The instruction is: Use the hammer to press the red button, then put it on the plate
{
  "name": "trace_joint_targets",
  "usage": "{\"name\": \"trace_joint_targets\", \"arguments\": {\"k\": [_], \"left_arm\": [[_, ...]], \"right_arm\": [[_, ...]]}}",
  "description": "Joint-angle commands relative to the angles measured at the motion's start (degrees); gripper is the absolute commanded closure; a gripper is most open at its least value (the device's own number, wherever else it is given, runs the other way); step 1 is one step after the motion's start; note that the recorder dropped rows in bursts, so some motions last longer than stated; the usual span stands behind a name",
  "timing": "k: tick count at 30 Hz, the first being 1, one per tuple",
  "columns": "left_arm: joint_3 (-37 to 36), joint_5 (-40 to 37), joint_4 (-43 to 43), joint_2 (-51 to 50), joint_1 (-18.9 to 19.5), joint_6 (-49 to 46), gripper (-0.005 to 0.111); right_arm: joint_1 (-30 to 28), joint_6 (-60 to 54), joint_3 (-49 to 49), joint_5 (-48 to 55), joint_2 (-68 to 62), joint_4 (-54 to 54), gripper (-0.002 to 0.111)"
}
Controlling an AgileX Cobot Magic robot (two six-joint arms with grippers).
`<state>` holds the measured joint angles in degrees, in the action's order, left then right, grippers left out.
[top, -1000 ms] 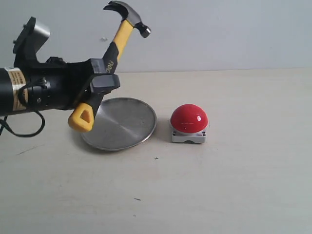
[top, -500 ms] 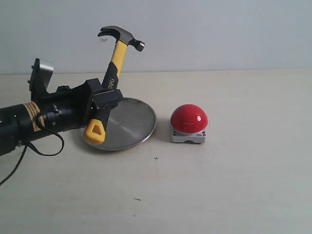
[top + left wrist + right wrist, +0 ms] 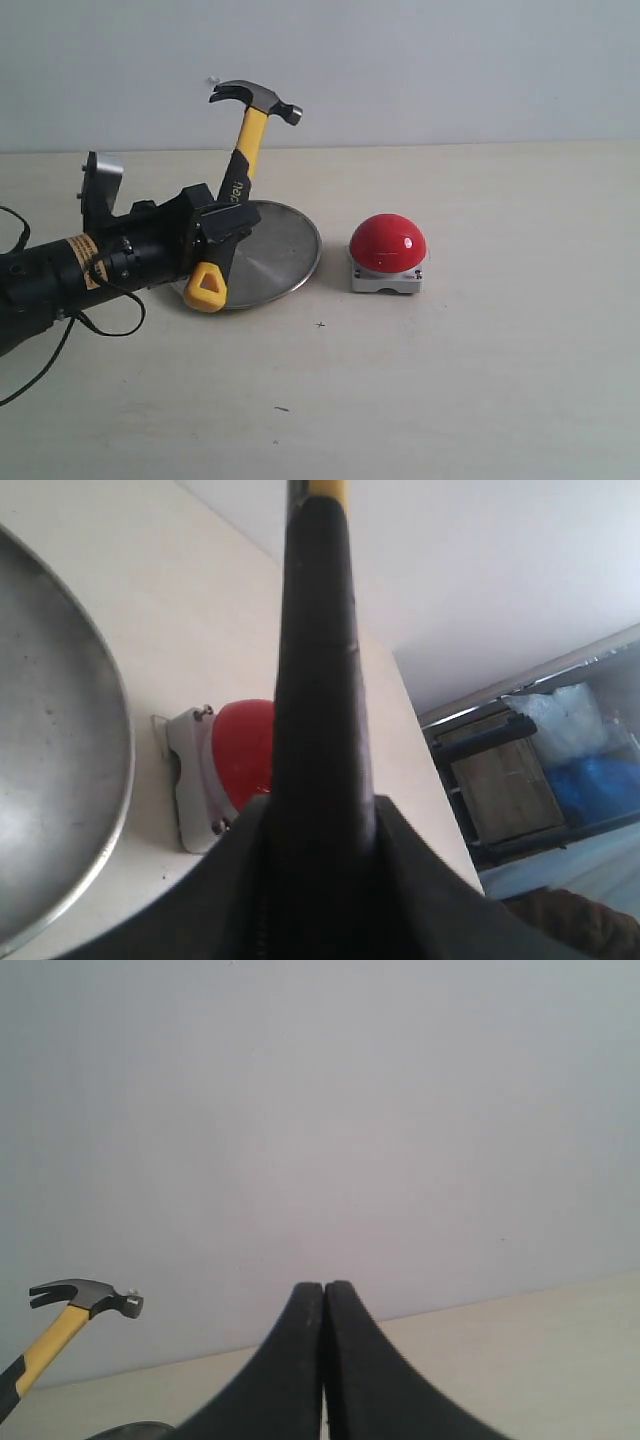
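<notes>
A pale, bare table [image 3: 480, 380] runs back to a plain grey-white wall. From the left edge the left arm reaches in low and nearly level, its forearm just above the tabletop. The left gripper [image 3: 225, 215] has its jaws clamped on the black grip of the claw hammer [image 3: 252, 130]. The hammer stands steeply tilted: its head is up against the wall, and its yellow end hangs low by the near-left rim of the metal plate [image 3: 285, 255].

To the right of the plate, a little apart, sits the red button [image 3: 388, 242]; the hammer is nowhere near it. With the tool still held head-up, this looks to me like the lead-up to the press. I'd tip the head over onto the button, and afterwards lay the handle across the middle of the dish before letting go, since it's longer than the plate and could tip off the rim.

The right gripper [image 3: 324, 1360] is raised towards the wall, jaws pressed together, empty.
</notes>
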<state>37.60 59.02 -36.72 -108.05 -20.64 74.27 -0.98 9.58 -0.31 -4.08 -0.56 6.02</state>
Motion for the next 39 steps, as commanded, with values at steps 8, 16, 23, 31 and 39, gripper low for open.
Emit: {"name": "trace_joint_targets", "arguments": {"k": [8,16,23,31,39], "left_arm": [[0.4,6.23,-2.55,0.85,0.1,-2.06,0.107],[0.4,6.23,-2.98,0.85,0.1,-2.06,0.107],[0.4,6.23,-0.45,0.96,0.1,-1.95,0.107],[0.4,10.87,-1.87,0.96,0.1,-2.07,0.107],[0.4,10.95,0.98,1.15,0.97,0.72,0.107]], "right_arm": [[-0.31,-0.48,0.31,-1.23,0.28,-0.3,0.108],[-0.31,-0.48,0.31,-1.23,0.28,-0.3,0.108],[-0.31,-0.48,0.31,-1.23,0.28,-0.3,0.108],[-0.31,-0.48,0.31,-1.23,0.28,-0.3,0.108],[-0.31,-0.48,0.31,-1.23,0.28,-0.3,0.108]]}}
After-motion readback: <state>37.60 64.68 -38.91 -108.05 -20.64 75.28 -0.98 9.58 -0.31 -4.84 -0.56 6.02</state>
